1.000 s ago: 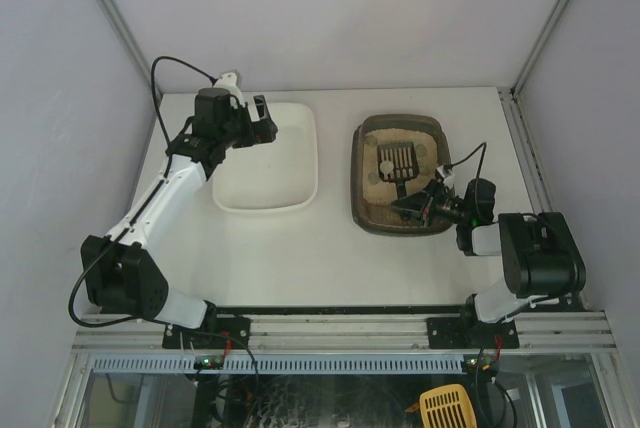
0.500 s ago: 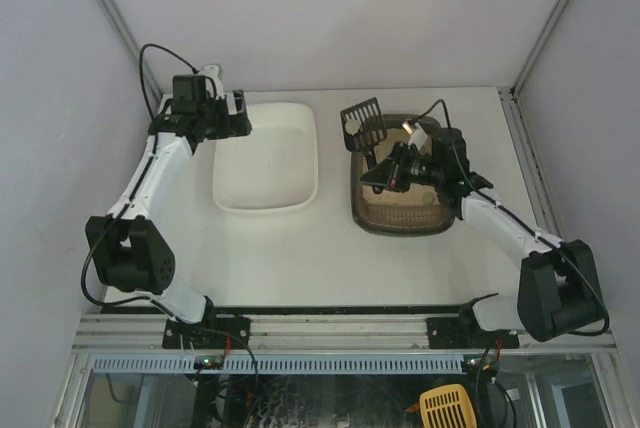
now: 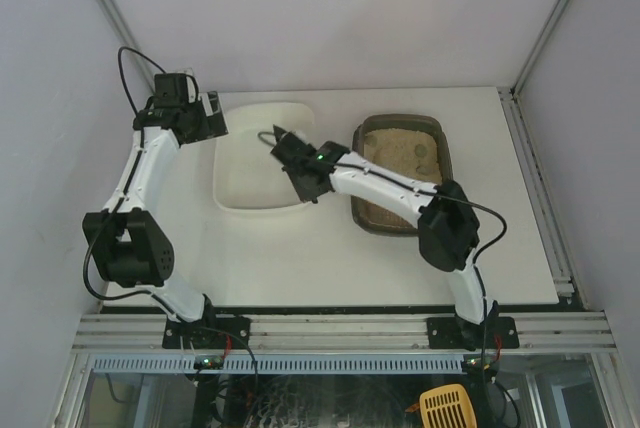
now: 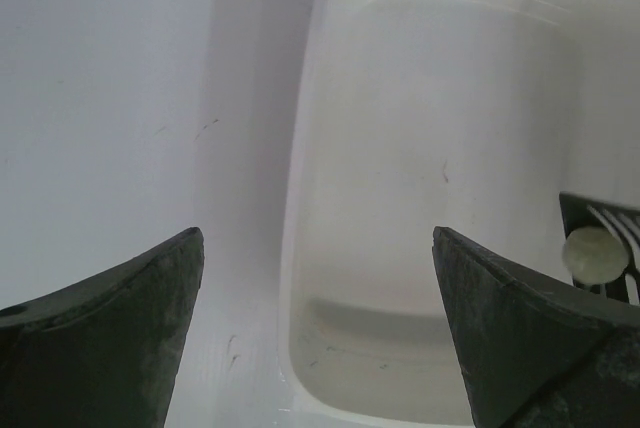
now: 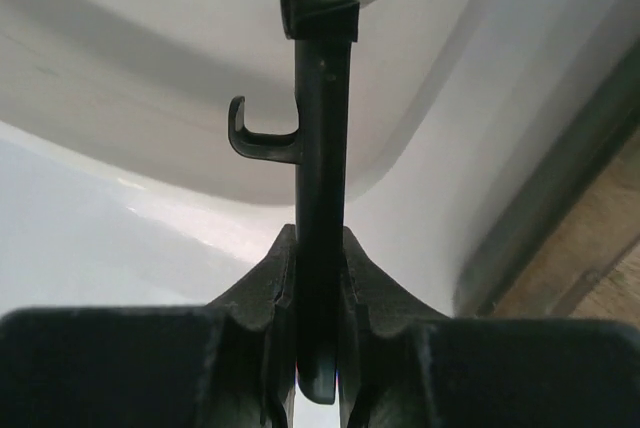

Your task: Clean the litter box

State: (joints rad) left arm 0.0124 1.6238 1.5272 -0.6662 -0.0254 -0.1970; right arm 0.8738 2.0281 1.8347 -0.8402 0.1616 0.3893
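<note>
The litter box [image 3: 357,173], a dark brown-grey tray of beige litter, sits right of centre, with a few pale clumps [image 3: 426,154] at its far right. My right gripper [image 3: 293,155] is shut on the handle of a black scoop [image 5: 320,168] and holds it over the white tub [image 3: 250,193]. The scoop's head [image 3: 272,136] hangs above the tub's inside. In the left wrist view the scoop [image 4: 618,230] carries a pale clump [image 4: 593,253]. My left gripper [image 3: 213,116] is open and empty above the tub's far left corner [image 4: 300,278].
The litter box rim [image 5: 565,213] shows at the right of the right wrist view, close beside the tub wall [image 5: 150,98]. White walls close in the table on three sides. A metal rail [image 3: 530,178] runs along the right edge.
My right arm has swung the scoop left from above the litter box to over the white tub. My left gripper has drawn back to the left, off the tub.
</note>
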